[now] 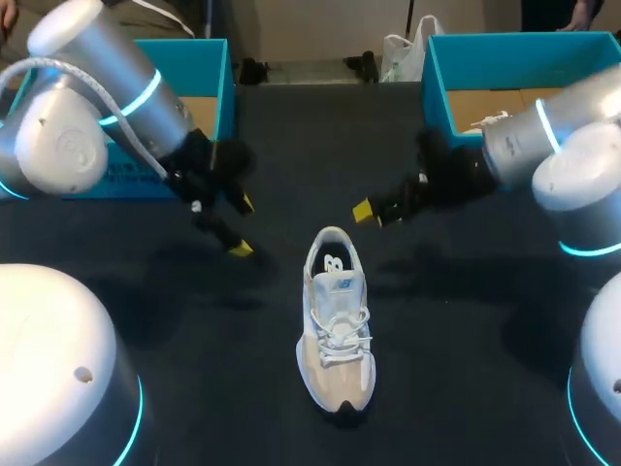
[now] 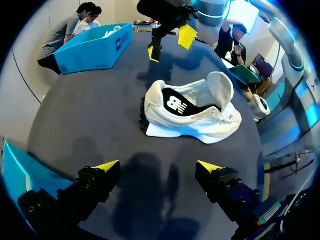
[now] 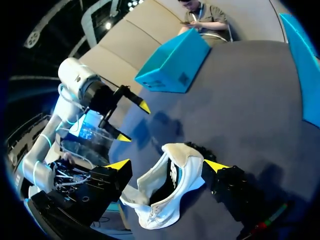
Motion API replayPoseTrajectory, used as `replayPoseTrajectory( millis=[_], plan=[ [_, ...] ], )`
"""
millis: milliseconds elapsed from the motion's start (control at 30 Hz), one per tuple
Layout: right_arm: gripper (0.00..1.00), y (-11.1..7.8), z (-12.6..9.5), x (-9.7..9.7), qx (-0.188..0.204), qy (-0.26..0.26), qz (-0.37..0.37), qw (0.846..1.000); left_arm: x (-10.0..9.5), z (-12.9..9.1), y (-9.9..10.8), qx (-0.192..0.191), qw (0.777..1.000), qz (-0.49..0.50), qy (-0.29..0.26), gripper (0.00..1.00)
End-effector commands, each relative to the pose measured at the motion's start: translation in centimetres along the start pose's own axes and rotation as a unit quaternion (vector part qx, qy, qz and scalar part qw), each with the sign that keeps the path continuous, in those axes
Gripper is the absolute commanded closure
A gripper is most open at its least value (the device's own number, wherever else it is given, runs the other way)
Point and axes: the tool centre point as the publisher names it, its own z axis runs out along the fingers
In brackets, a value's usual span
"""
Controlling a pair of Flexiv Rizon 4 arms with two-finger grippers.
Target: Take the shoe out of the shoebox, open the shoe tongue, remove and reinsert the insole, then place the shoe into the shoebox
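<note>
step in hand: the shoe [image 1: 336, 330] is out of the box and stands upright on its sole at mid-table [image 1: 456, 291], toe toward the robot base and heel toward the far edge; opening the tongue appears to be next. left pincer [image 1: 244, 226] hangs beside the heel on the left, fingers apart and holding nothing. right pincer [image 1: 376, 214] hangs near the heel on the right, fingers also apart and empty. the next move likely calls for one pincer to steady the heel while the other grips the tongue above the laces and draws it forward. the shoe is a white sneaker with a cream toe panel, white laces still crossed, a dark interior and a padded collar. a teal shoebox [image 1: 437, 78] sits at the far right.
</note>
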Motion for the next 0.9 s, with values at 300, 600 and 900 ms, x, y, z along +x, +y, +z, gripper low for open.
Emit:
replayPoseTrajectory(
  millis=[300, 600, 900],
  plan=[
    [0.16, 2.2, -2.2, 1.3, 0.149, -0.122, 0.024, 0.981, -2.6, -8.0, 1.9, 0.007, 0.996, 0.036, 0.078, 0.0],
    [0.6, 3.0, -2.3, 3.8, 0.125, -0.188, 0.038, 0.973, -5.7, -14.8, 3.8, -0.025, 0.992, 0.087, 0.086, 0.0],
    [1.0, 2.8, -1.6, 6.7, 0.071, -0.267, 0.072, 0.958, -7.5, -18.8, 4.9, -0.05, 0.98, 0.158, 0.108, 0.0]
  ],
)
